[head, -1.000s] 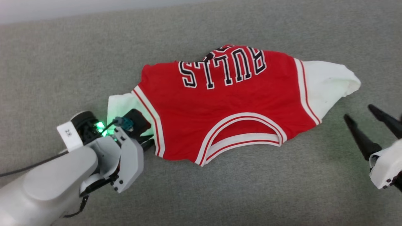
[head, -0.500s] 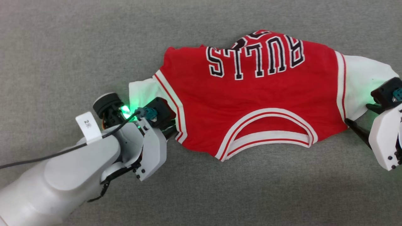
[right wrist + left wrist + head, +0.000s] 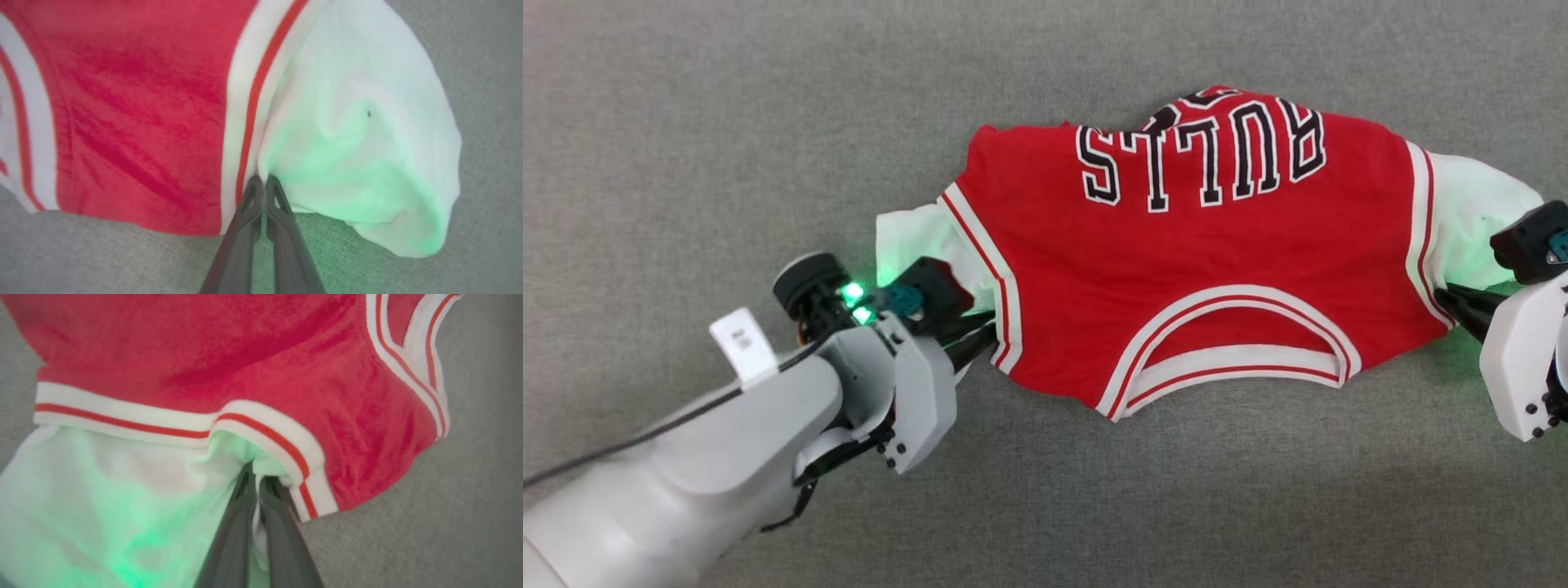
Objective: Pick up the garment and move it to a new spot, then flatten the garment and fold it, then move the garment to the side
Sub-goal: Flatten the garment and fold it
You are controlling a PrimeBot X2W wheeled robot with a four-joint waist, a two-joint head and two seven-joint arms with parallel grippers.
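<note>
The garment (image 3: pixel 1201 286) lies spread across a grey fabric surface (image 3: pixel 768 122), stretched out between the two arms, with its neckline (image 3: pixel 1233 359) on the robot's side and its black lettering upside down in the head view. The left gripper (image 3: pixel 982 336) is closed tight on the cloth where the left white sleeve (image 3: pixel 907 241) meets the striped trim, a fold of white fabric pinched between its fingers. The right gripper (image 3: pixel 1452 299) is likewise clamped shut on the seam at the base of the right white sleeve (image 3: pixel 1474 208).
</note>
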